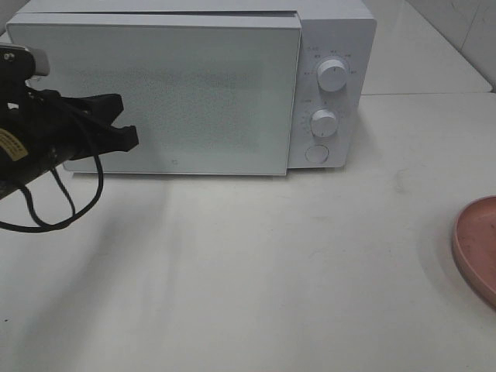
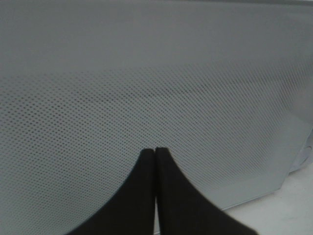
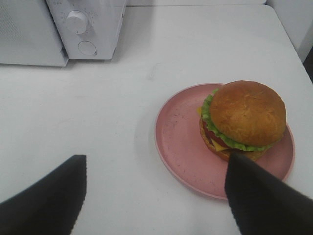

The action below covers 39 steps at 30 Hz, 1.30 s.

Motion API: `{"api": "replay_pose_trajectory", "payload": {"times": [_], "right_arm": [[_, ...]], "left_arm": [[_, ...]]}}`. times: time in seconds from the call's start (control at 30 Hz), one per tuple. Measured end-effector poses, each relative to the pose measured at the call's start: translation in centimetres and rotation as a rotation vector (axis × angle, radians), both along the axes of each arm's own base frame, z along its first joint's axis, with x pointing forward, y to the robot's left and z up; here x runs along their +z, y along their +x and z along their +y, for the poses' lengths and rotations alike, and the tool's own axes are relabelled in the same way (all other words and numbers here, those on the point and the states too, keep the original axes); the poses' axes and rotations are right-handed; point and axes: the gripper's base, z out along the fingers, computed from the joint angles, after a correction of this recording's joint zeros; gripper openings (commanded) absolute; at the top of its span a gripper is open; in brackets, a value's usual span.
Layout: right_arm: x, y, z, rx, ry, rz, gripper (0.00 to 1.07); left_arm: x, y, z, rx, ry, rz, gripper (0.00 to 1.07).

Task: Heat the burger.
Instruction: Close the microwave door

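Observation:
The burger, with a golden-brown bun, green lettuce and yellow cheese, sits on a pink plate in the right wrist view. My right gripper is open and empty, its fingers spread just short of the plate and burger. Only the plate's rim shows in the high view, where the burger is out of frame. The white microwave stands at the back. My left gripper is shut and empty, its fingertips close in front of the perforated door. I cannot tell if they touch it.
The microwave has two dials and a round button on its right panel, which also shows in the right wrist view. A black cable hangs from the left arm. The white table lies between microwave and plate.

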Motion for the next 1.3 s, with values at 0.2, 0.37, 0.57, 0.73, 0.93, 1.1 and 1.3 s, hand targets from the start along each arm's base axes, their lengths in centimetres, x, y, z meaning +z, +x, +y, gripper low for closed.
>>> {"api": "replay_pose_trajectory", "payload": {"times": [0.2,0.37,0.57,0.73,0.93,1.1,1.3], "right_arm": [[0.0,0.0,0.0,0.000,0.000,0.000,0.75],[0.0,0.0,0.0,0.000,0.000,0.000,0.75],[0.0,0.0,0.0,0.000,0.000,0.000,0.75],[0.0,0.0,0.0,0.000,0.000,0.000,0.75],[0.0,0.0,0.0,0.000,0.000,0.000,0.75],[0.0,0.0,0.0,0.000,0.000,0.000,0.75],[0.0,0.0,0.0,0.000,0.000,0.000,0.75]], "left_arm": [[0.1,1.0,-2.3,0.008,0.036,-0.009,0.00],[0.2,2.0,-4.1,0.016,0.046,0.002,0.00],[0.4,2.9,-5.4,0.029,0.060,-0.013,0.00],[0.0,4.0,-7.2,0.034,0.073,0.029,0.00],[-0.2,4.6,-8.1,0.025,0.095,0.059,0.00],[-0.4,5.4,-9.1,0.005,0.138,0.082,0.00],[-0.5,6.0,-10.0,-0.001,0.150,0.108,0.00]]}}
